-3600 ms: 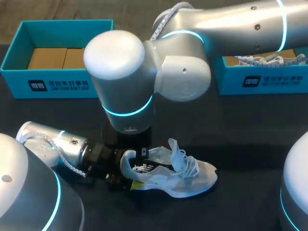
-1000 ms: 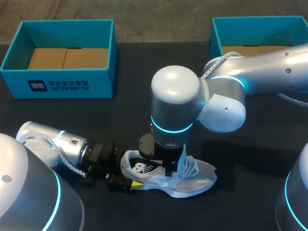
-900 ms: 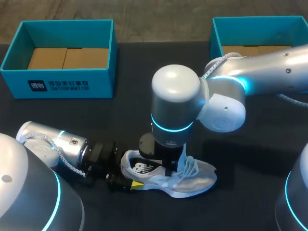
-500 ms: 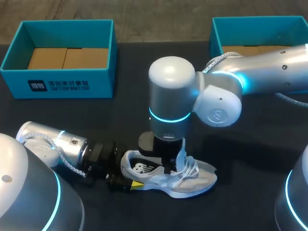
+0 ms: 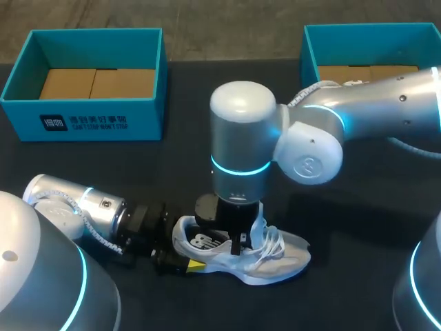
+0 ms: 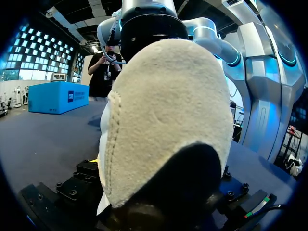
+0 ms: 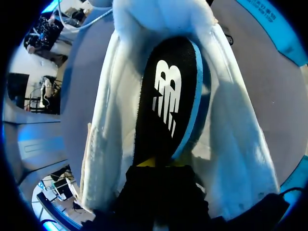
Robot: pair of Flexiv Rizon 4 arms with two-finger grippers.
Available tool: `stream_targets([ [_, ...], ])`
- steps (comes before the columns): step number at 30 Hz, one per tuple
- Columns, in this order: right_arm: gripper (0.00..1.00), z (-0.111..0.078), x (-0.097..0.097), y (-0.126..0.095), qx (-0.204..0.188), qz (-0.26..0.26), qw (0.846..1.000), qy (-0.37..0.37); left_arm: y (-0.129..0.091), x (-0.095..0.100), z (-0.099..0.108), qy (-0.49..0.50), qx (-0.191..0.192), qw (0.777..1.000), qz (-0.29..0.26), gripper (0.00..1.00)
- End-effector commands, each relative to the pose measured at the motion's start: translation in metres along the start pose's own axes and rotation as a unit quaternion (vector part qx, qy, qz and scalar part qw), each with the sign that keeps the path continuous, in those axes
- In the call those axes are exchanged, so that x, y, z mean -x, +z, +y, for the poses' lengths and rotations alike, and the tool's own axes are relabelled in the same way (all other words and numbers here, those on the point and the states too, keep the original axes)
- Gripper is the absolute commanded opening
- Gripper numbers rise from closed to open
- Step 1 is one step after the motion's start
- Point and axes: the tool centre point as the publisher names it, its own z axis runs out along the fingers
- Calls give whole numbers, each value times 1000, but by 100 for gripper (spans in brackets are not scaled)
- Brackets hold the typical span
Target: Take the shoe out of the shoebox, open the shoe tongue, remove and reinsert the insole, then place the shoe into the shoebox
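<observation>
Head view: right gripper point(image 5: 238, 243) pinches the insole point(image 7: 166, 101) inside the shoe point(image 5: 275, 256).
Shoe lies at 6 o'clock, left gripper point(image 5: 182, 263) at its heel, grip unclear; shoeboxes point(image 5: 83, 124) at 11 and 1 o'clock, well apart.

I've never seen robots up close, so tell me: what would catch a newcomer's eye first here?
A white shoe lies on the dark table's near side, and the right arm's pincer stands straight down in its opening. Its wrist view shows the pincer shut on a black insole. The left pincer sits at the heel.
</observation>
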Motion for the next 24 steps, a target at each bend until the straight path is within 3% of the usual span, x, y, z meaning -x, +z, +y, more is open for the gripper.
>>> stream_targets([
  [1,0,-12,-20,13,52,-27,998,11,-1,0,2,-1,1,1000,-2,0],
  [12,0,-16,-22,-29,133,-90,987,21,-1,0,2,-1,1,1000,-2,0],
  [24,0,-21,-16,-41,199,-109,974,16,-1,0,2,-1,1,1000,-2,0],
])
